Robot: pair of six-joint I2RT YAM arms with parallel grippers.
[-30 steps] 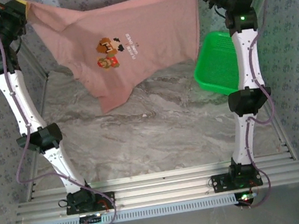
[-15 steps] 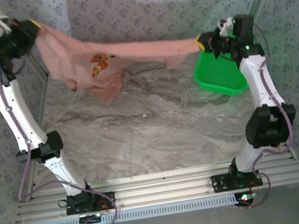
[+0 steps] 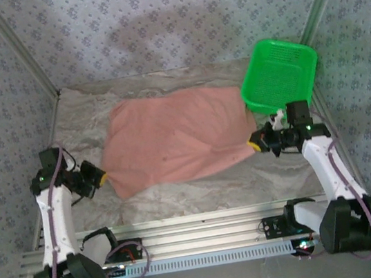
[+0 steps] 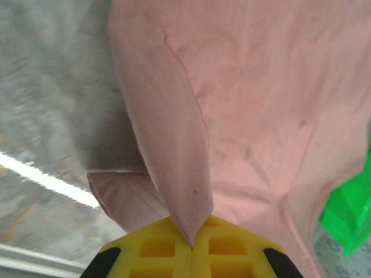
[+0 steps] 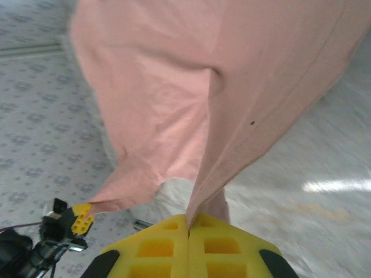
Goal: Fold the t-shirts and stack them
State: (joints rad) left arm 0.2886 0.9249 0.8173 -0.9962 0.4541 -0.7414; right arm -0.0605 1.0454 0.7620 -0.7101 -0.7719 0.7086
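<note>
the pink t-shirt (image 3: 179,143) is spread out over the grey, stone-look table (image 3: 201,196). it is over the middle of the table, a bit toward the back. it is mostly flat, with some soft wrinkles. the side that faces up is plain pink.

the left gripper (image 3: 99,180) is above the table at the near left corner of the shirt. it is squeezed tight on a bit of the pink cloth. in the left wrist view, the edge of the shirt runs right into the line where the two yellow fingers (image 4: 156,249) meet. a small fold of cloth sticks out to the left of them.

the right gripper (image 3: 253,144) is above the table at the near right corner of the shirt. it is squeezed tight on the cloth too. in the right wrist view, a thin edge of the shirt comes up from between the yellow fingers (image 5: 223,243). from there the shirt stretches away across the table. far off in that view, the other gripper holds its own corner of the shirt.

so the shirt is held at its two near corners, one by each gripper, and the near edge between them hangs above the table.

a bright green basket (image 3: 279,76) sits at the back right of the table, turned a little crooked. its near corner is just beside the right edge of the shirt. i cannot tell if they touch. the right gripper is just in front of the basket.
</note>
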